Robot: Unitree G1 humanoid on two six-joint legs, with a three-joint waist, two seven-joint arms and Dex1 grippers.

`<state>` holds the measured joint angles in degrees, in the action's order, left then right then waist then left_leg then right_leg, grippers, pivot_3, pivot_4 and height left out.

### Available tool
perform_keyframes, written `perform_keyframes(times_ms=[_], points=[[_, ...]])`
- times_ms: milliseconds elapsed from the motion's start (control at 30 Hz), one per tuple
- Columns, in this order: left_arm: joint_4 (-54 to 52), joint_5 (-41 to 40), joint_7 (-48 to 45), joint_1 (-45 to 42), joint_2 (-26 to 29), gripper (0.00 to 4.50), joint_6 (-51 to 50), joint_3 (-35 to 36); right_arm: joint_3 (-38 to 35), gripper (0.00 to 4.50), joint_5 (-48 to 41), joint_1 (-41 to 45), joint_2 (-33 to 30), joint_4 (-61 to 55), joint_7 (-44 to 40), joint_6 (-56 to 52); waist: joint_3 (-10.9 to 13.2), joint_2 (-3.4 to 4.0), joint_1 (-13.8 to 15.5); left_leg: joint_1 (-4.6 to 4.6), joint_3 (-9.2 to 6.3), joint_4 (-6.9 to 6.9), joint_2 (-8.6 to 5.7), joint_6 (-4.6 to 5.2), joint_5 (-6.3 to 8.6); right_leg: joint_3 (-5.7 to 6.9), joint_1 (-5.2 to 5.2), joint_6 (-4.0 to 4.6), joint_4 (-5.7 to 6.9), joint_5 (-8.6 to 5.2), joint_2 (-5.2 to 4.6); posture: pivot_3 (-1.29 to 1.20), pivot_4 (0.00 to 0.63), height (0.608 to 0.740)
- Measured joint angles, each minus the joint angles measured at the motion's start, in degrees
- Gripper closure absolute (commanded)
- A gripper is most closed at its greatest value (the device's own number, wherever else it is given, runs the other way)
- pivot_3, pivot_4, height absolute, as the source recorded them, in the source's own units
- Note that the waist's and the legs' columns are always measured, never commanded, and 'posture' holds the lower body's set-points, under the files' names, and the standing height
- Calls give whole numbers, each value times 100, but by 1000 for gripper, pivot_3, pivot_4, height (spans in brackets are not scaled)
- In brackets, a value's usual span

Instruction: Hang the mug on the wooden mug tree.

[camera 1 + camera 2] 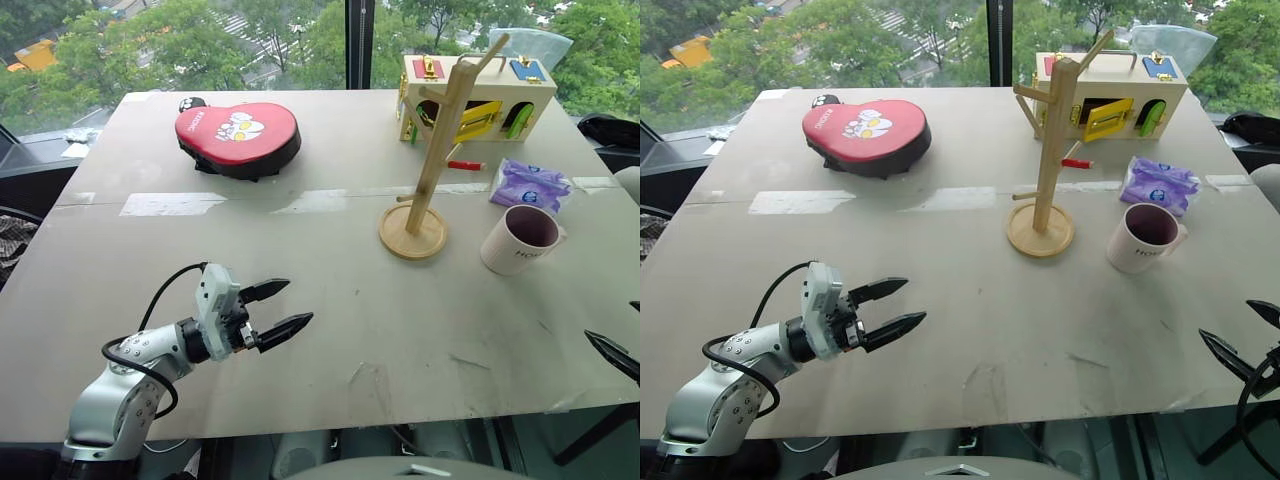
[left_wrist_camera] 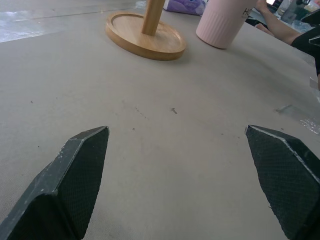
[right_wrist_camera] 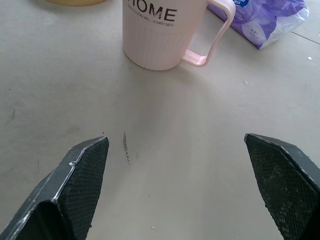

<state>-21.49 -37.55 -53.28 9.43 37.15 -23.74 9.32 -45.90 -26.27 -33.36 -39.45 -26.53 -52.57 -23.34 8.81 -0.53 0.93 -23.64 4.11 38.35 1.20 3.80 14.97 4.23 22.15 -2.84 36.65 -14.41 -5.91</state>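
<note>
Upper-floor test room: bare table against big windows overlooking treetops.

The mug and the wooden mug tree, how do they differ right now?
The mug is short, pale pink, with a dark maroon inside; the wooden mug tree is tall, light wood. The mug stands upright; the tree's pole does too, its pegs bare. Both stand apart on the table, neither held.

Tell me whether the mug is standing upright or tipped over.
Upright. The mug stands on its base on the table, right of the wooden mug tree, its open mouth facing up and showing the dark inside.
</note>
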Motion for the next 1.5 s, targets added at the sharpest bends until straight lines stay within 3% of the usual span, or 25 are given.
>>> perform_keyframes(times_ms=[67, 133, 233, 433, 500, 567, 633, 1467, 1500], points=[[1, -24, 2, -32, 2, 0, -46, -2, 12, 109, 17, 69, 20, -4, 73, -3, 0, 0, 4, 0, 0, 0, 0, 0, 0, 0, 0, 0, 0, 0, 0, 0, 150, 740], [2, -170, -9, -547, -1, 0, -235, -57, 231, 109, 185, 715, 466, 9, 962, -213, -5, -28, 11, -4, -13, 7, 3, -3, -1, 15, 5, 2, 5, 0, 4, 0, 150, 740], [-232, -389, -77, -1158, 5, 0, -309, -87, 697, 109, 403, 1336, 762, -55, 1919, -587, -21, -1, -4, 1, 3, 7, -5, -26, -15, -4, 1, 2, 10, 2, -3, 0, 150, 740], [-446, -479, -339, -1305, 27, 0, -411, -386, 1098, 109, 561, 2113, 898, -55, 2858, -1220, -22, 4, -15, -3, 12, 0, -12, -27, -17, -9, 13, -22, 10, 14, 11, 0, 150, 740], [-492, -472, -403, -1364, 46, 0, -404, -485, 1241, 605, 574, 2394, 897, -18, 3048, -1353, -22, 4, -11, 1, 12, 0, -11, -27, -18, -5, 13, -23, 12, 14, 13, 0, 150, 740], [-492, -434, -406, -1366, 41, 0, -395, -544, 1443, 1293, 606, 2593, 897, 82, 3164, -1460, -22, 3, -8, 1, 10, 1, -11, -27, -18, -1, 12, -23, 13, 14, 14, 0, 150, 740], [-495, -425, -392, -1366, 29, 0, -390, -551, 1667, 2289, 616, 2698, 897, 184, 3207, -1572, -22, 3, -7, 1, 10, 2, -11, -26, -18, -1, 12, -23, 13, 14, 14, 0, 150, 740], [-558, -324, -592, -1339, 15, 0, -227, -552, 2716, 2289, 1057, 4218, 955, 2428, 3274, -699, -21, 4, -23, 1, 17, 4, -9, -26, -18, -8, 13, -24, 13, 15, 20, 0, 150, 740], [-558, -322, -628, -1336, 17, 0, -218, -551, 2767, 2821, 1063, 4319, 957, 2604, 3238, -597, -21, 3, -26, 2, 17, 4, -9, -26, -18, -8, 12, -24, 13, 15, 21, 0, 150, 740]])
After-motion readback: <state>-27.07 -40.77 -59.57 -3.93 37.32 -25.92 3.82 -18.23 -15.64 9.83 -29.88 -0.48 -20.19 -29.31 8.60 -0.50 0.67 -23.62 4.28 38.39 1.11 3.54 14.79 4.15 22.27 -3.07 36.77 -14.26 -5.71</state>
